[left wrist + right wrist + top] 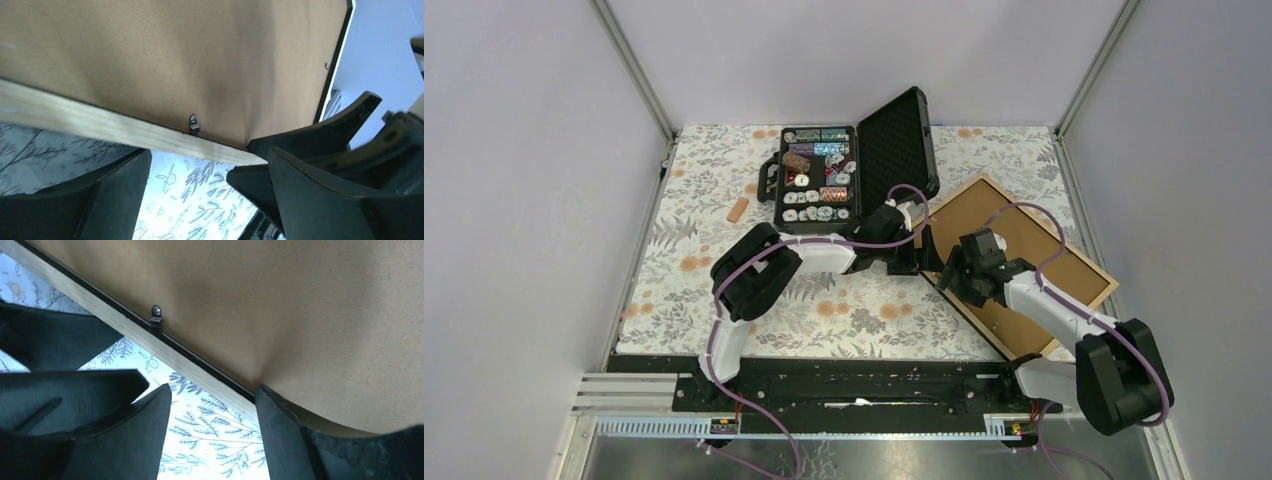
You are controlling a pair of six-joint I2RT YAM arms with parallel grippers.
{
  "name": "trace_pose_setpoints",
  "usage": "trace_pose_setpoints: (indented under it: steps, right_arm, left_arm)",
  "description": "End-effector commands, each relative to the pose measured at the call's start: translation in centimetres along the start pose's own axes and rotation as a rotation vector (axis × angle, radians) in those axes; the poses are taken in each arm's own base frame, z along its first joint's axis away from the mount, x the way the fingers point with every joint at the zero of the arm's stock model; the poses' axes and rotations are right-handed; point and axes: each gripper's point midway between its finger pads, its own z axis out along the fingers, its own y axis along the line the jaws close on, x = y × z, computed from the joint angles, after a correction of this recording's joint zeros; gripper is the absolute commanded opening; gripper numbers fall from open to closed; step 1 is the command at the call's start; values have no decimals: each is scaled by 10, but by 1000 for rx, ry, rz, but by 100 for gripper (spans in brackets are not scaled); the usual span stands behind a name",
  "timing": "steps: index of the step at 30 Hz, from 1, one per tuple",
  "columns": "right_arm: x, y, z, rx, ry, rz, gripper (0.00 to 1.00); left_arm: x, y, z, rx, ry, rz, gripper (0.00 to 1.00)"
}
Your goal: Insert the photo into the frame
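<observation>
On the right half of the desk [864,320], which is spread with a white cloth printed with grey leaves and orange flowers, a large thin rectangular picture frame [1014,235] lies back side up. It is turned at a slant, with one corner towards the far edge. Its light wood rails enclose a plain brown board backing [175,60]. Both arms reach to the frame's left side, near its left corner. The left tool [921,258] comes in from the left and the right tool [951,277] from the near right, so the two sit just beside each other. In the left wrist view, the left tool is released. Its black fingers [105,200] stand wide apart below the wood rail, with flowered cloth showing between them. A small metal clip [193,123] sits on the rail's inner edge. In the right wrist view, the right tool is also released and straddles the rail. One finger rests on the brown backing, which dips around its tip, and the other is off the frame above the cloth. At the far middle of the desk stands an open black case [824,180] of poker chips. Its lid is raised close to the frame's far corner.
</observation>
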Motion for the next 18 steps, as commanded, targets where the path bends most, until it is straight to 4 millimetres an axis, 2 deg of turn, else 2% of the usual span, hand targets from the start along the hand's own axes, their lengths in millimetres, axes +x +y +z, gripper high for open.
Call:
trace_pose_setpoints:
  steps: [1,3,4,7,12,14,15,18]
  right_arm:
    - [19,-15,10,122,100,-1,68]
    - [19,-17,13,152,107,-35,66]
    - [20,-17,13,164,103,-52,65]
    - [26,-14,12,173,100,-101,63]
    - [26,-17,16,272,75,-172,60]
    - [20,-19,21,317,57,-167,53]
    - [14,-20,25,341,32,-156,46]
    - [-1,-9,35,361,-14,-109,38]
  left_arm:
    - [-3,-2,-30,10,-61,107,93]
    - [3,-15,-52,51,-67,121,93]
    - [11,-14,-63,54,-62,124,93]
    - [19,-22,-99,77,-98,160,94]
    - [16,-28,-154,58,-193,239,95]
    - [11,-26,-169,43,-223,256,95]
    - [8,-24,-175,37,-237,259,95]
    - [1,-17,-189,21,-265,265,96]
